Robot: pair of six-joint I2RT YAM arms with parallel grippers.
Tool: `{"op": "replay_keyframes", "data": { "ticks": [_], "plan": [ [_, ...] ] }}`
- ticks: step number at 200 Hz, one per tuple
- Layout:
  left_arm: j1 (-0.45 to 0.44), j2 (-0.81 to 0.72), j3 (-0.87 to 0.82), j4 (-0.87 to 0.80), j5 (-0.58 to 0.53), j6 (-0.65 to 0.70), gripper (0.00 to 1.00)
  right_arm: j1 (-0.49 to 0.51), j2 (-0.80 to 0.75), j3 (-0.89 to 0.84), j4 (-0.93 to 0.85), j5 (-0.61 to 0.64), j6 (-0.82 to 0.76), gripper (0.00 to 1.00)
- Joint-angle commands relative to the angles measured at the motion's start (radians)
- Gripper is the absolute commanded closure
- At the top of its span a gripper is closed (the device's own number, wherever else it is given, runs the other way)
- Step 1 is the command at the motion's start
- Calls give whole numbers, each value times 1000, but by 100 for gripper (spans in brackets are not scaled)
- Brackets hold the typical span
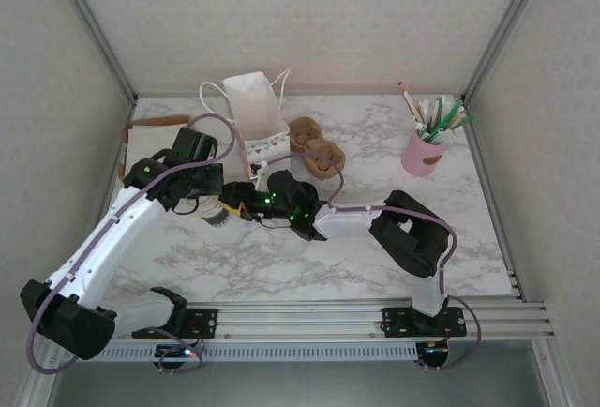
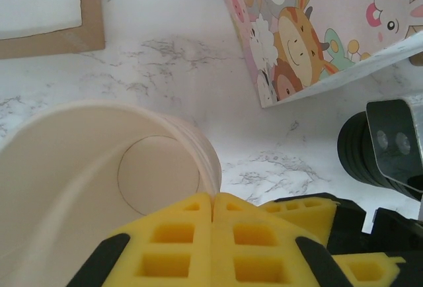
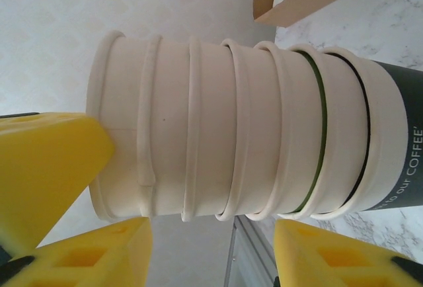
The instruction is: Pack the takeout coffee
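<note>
Currently: left gripper (image 2: 213, 207) pinched shut on rim of top cup (image 2: 79, 181), nested atop stack (image 3: 251, 128) on counter (image 1: 281, 266). Right gripper (image 3: 211, 241) half open beside stack, holding nothing. Best to clamp stack first, then lift straight.

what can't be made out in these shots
- Top external: cup stack, tiny and mostly under the left arm and right arm; cups cannot be counted.
- Left wrist: lid stack, partly behind a dark gripper part; its full height is hidden.
- Right wrist: print on the bottom cup's dark band runs off the right edge.
</note>
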Motion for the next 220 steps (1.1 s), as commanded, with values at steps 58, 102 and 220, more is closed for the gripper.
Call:
{"op": "replay_keyframes", "data": {
  "ticks": [58, 102, 220],
  "plan": [
    [-8, 6, 56, -39, 15, -14, 100, 14, 60, 3, 182, 25, 53, 49],
    [-8, 6, 60, -44, 16, -14, 100, 14, 77, -1, 238, 31, 73, 48],
    [-7, 9, 76, -54, 5, -14, 100, 16, 90, -22, 306, 42, 99, 40]
  ]
}}
